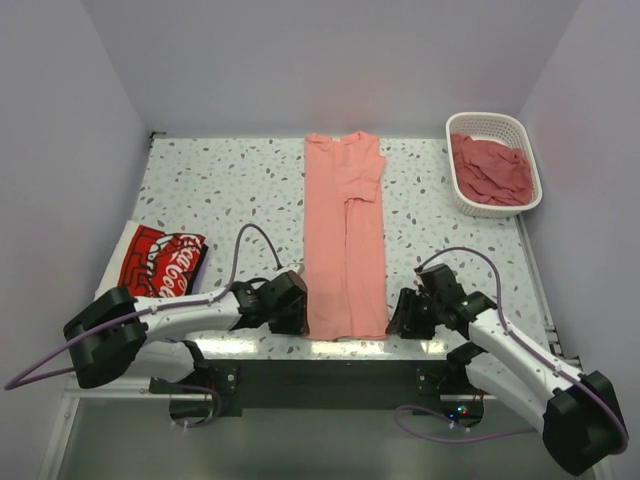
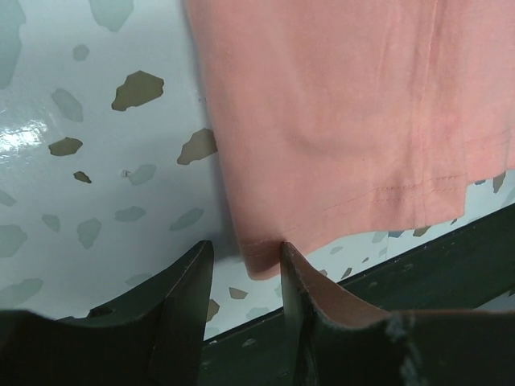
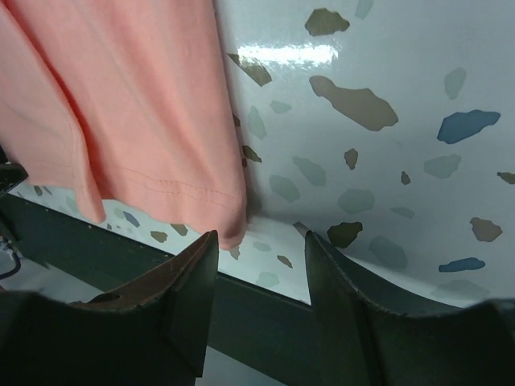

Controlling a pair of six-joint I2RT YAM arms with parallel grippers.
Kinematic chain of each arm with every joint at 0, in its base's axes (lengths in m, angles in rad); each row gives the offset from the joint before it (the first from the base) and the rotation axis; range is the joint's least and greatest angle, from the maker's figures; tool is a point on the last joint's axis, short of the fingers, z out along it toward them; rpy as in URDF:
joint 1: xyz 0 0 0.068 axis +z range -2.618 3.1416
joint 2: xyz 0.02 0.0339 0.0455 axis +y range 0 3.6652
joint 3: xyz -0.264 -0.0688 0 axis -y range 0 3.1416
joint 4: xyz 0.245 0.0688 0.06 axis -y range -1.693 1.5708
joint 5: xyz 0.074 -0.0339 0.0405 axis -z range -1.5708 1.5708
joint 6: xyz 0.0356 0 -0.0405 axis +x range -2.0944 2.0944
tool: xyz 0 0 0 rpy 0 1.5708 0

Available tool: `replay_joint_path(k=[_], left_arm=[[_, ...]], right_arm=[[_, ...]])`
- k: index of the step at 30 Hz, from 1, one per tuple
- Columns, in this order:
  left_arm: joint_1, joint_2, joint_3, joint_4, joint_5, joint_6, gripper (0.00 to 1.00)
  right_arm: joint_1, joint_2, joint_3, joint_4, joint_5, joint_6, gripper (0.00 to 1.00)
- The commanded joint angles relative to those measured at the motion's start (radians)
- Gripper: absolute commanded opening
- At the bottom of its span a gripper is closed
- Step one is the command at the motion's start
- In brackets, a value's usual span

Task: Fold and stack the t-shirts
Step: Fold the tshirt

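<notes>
Operator: Left arm status?
Technician: Left arm (image 1: 170,315) extended low toward the salmon-pink t-shirt's (image 1: 345,240) near left corner. Left gripper (image 2: 245,249) has its jaws parted, straddling that hem corner.
Operator: Right arm?
Technician: Right arm (image 1: 510,345) extended low at the t-shirt's near right corner. Right gripper (image 3: 260,239) has its jaws parted, with the corner beside one finger.

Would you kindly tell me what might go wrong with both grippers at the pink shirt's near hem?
A corner of the salmon-pink t-shirt lies beside one finger of the right gripper, not squarely between them, so it may close on nothing. The left gripper straddles its corner; an uneven lift could undo the lengthwise fold.
</notes>
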Motion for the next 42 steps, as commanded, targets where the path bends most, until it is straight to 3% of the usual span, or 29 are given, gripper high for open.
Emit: replay_joint_path(k=[1,6,13,17,24,34,42], left_arm=[[-0.02,0.019,-0.008,0.014,-0.043,-0.024,0.44],[-0.035,0.048,-0.009,0.039,-0.039,-0.043,0.41],[-0.046,0.052,-0.005,0.024,-0.048,-0.056,0.12],[-0.046,0.045,-0.008,0.018,-0.045,-0.058,0.01],[-0.046,0.006,-0.034,0.022,-0.023,-0.069,0.0],[-0.046,-0.094,-0.097,0.002,-0.01,-0.095,0.0],[-0.063,-0.125,-0.115,0.048,0.014,-0.116,0.0]], right_arm=[[0.007,0.02,-0.016,0.061,-0.035,0.017,0.5],[0.01,0.064,-0.03,0.112,-0.051,0.022,0.49],[0.019,0.118,-0.067,0.182,-0.081,0.045,0.37],[0.021,0.147,-0.077,0.193,-0.096,0.032,0.28],[0.021,0.241,-0.08,0.188,-0.139,-0.014,0.0],[0.021,0.02,-0.05,-0.035,-0.096,-0.02,0.0],[0.021,-0.066,-0.037,-0.091,-0.098,-0.008,0.0]])
